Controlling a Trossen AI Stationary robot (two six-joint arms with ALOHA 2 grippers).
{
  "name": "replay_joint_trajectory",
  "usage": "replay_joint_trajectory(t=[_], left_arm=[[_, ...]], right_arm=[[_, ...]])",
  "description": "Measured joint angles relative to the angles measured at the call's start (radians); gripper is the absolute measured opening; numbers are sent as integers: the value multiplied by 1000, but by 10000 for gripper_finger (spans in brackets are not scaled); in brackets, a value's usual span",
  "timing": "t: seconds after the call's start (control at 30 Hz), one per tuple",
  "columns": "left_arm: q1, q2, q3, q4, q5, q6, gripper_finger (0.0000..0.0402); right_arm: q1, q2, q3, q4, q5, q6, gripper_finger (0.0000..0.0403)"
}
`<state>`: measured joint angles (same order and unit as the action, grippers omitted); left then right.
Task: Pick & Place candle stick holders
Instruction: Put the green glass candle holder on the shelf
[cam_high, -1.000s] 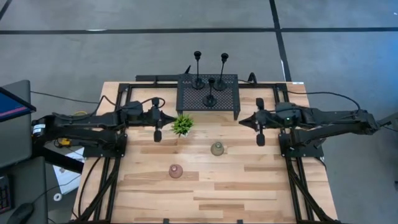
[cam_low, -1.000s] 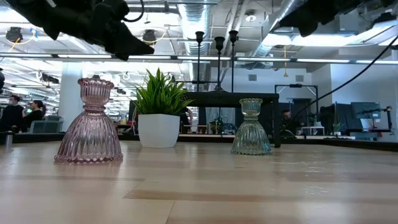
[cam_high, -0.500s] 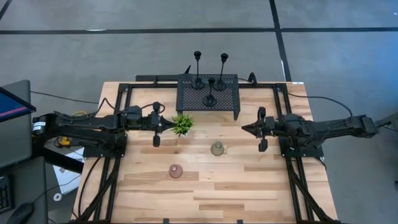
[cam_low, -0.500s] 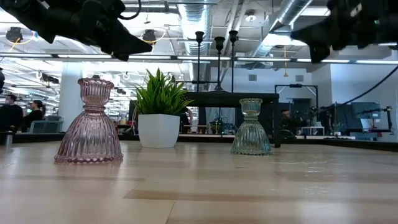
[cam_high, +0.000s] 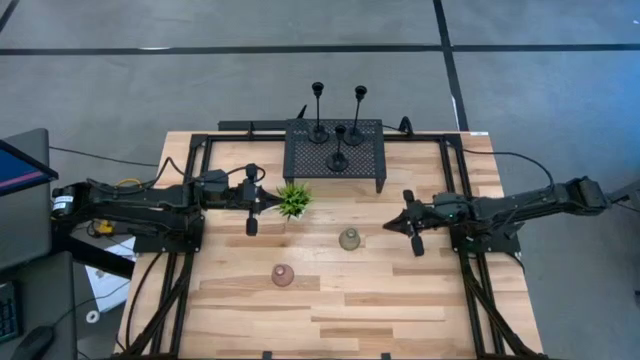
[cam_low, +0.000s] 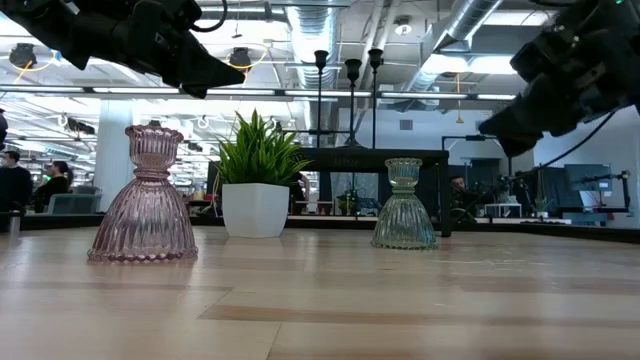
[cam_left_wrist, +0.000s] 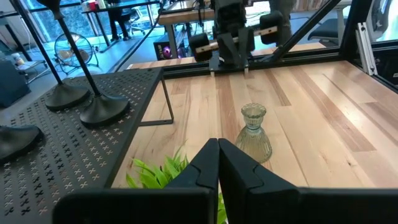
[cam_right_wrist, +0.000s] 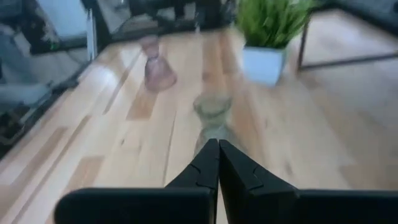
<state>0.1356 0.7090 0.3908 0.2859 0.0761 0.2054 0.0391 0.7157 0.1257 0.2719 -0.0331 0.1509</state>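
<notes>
Both hands pinched shut and empty above the wooden surface (cam_high: 400, 290), five candle holders untouched.

From above, the left hand (cam_high: 262, 200) hangs near the surface's left edge, just beside the potted plant (cam_high: 293, 200); its wrist view shows the fingers (cam_left_wrist: 208, 163) pressed together. The pink glass holder (cam_high: 283, 275) stands toward the front edge, the green glass holder (cam_high: 349, 239) near the middle. Three black holders (cam_high: 338, 140) stand on the mesh rack (cam_high: 334, 150) at the back edge. The right hand (cam_high: 392, 224), fingers together, points at the green holder. The level view shows ribbed glass, ceiling ducts (cam_low: 310, 20) and people at desks (cam_low: 15, 180).
</notes>
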Motion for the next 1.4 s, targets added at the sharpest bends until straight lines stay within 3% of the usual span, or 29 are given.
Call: replay_joint_trajectory(t=[0.3, 0.6, 0.77, 1.1, 1.4], left_arm=[[0, 0, 0, 0, 0, 0, 6], [0, 0, 0, 0, 0, 0, 6], [0, 0, 0, 0, 0, 0, 5], [0, 1, 0, -2, 0, 0, 5], [0, 1, 0, -9, 0, 0, 4]], right_arm=[[0, 177, 0, 32, -23, 0, 0], [-1, 324, 1, 309, -15, 0, 17], [-1, 433, 8, 323, 20, 41, 87], [1, 650, 109, 432, 33, 101, 271], [32, 822, 217, 432, 14, 127, 337]])
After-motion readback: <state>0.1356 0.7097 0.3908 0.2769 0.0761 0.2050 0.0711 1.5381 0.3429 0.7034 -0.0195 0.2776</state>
